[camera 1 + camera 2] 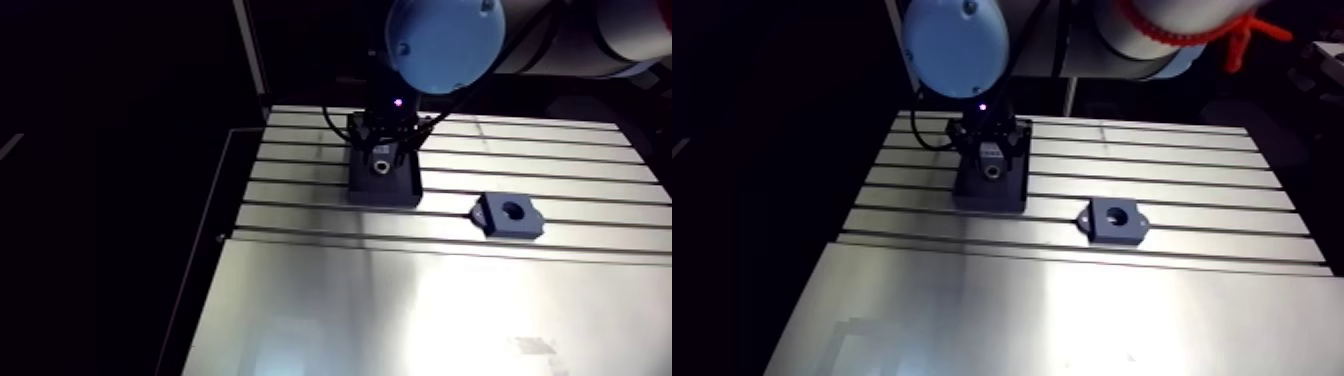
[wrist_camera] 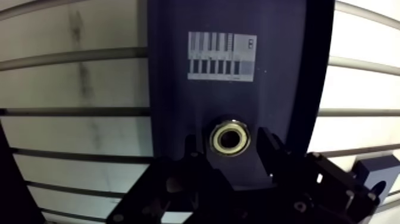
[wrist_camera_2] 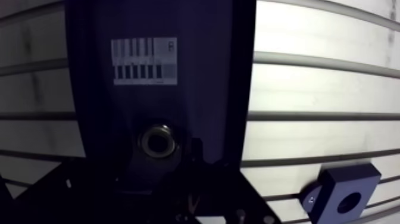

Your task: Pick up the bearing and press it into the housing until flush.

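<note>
In the wrist view you see the small shiny metal ring bearing sitting in a round pocket of a dark blue flat plate that carries a white striped label. The black two-finger gripper has its fingers apart, one on each side of the bearing. The arm view shows you the whole dark blue block housing with its round bore, well apart on the slotted aluminium table.

The arm hangs down from above, its wrist bent so that the hand points straight down, held low and upright. Its two dark fingers stand apart, tips level with one another, a gap between them.
</note>
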